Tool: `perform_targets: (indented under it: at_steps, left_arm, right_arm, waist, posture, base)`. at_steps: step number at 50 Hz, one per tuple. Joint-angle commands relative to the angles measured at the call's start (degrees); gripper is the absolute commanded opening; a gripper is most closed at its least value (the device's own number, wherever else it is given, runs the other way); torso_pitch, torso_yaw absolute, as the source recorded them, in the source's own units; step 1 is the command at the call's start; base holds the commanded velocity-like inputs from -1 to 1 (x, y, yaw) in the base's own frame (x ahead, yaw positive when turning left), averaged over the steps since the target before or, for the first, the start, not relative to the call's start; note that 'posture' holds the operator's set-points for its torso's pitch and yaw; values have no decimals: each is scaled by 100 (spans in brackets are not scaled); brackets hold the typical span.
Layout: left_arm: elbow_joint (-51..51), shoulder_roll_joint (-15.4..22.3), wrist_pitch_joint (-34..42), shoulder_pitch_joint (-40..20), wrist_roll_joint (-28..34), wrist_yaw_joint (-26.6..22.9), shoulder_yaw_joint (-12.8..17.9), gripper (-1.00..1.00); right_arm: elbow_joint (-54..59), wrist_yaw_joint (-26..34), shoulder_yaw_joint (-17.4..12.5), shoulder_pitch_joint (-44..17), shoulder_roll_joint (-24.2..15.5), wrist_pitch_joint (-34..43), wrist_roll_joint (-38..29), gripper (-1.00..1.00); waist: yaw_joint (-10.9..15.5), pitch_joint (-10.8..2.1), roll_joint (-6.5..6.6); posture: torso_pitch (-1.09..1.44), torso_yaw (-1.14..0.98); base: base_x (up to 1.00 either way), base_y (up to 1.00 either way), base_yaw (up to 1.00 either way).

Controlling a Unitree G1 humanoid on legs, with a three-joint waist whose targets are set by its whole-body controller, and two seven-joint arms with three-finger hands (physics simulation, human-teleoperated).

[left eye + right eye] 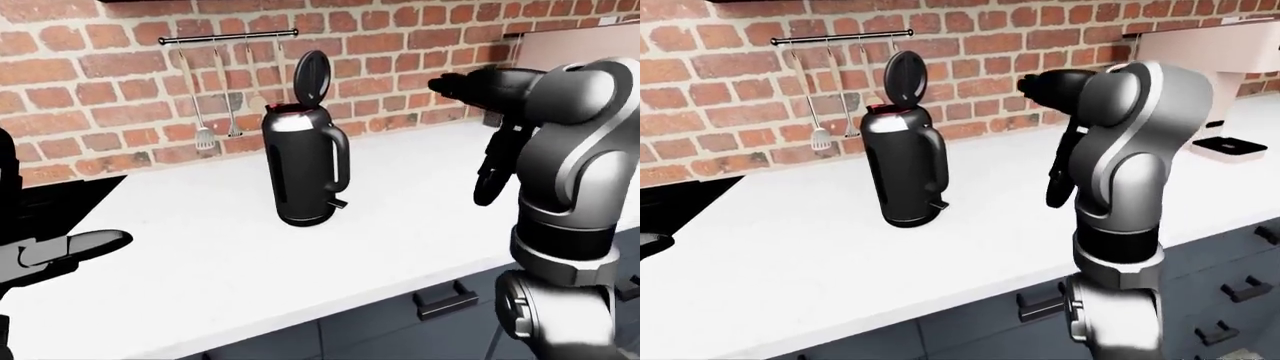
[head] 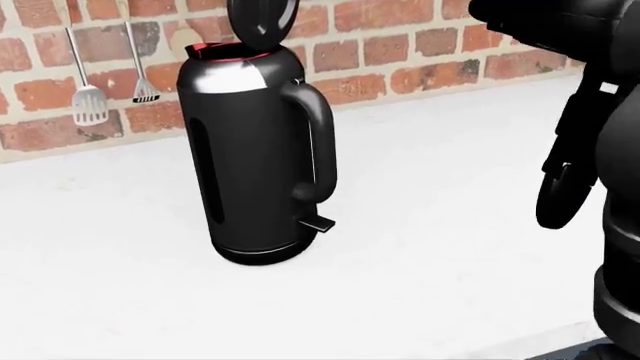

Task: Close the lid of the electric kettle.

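Observation:
The black electric kettle [image 1: 305, 169] stands upright on the white counter [image 1: 400, 225], handle to the right. Its round lid [image 1: 310, 71] is swung up, showing a red rim. My right hand [image 1: 448, 84] is raised at lid height, well to the kettle's right, fingers extended toward it and holding nothing; a clear gap separates them. In the head view the arm fills the right side and the hand [image 2: 500, 11] is cut by the top edge. My left hand [image 1: 85, 246] hovers low at the left, open and empty, far from the kettle.
A rail on the brick wall [image 1: 80, 75] carries a hanging spatula [image 1: 203, 135] and other utensils left of the kettle. A black stove [image 1: 60, 195] lies at the left. A pale appliance [image 1: 1215, 67] stands at the right. Dark drawers [image 1: 440, 300] sit below the counter edge.

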Motion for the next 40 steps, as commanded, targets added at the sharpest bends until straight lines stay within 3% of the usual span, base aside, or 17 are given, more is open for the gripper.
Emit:
perform_targets:
  at_steps: [1,14,40]
  left_arm:
    - [-53,75,-156,-90,42,-34,12,100]
    - [-89,92,-84,-98,-54,-11,96,100]
    - [-48,115,-117,-112,-3,-11,51,100]
  right_arm:
    - [15,-1,22,-319,32,-77,-117,100]
    - [547,305,218,-1037,372,-378,-421,100]
    - [1738,-383,620,-1705,1404,-384,-619,100]
  waist:
    - [0,10,4]
    - [9,36,41]
    - [16,39,106]
  posture:
    - [-59,0]
    - [-59,0]
    - [-59,0]
  base:
    - [0,0,0]
    - [0,0,0]
    - [0,0,0]
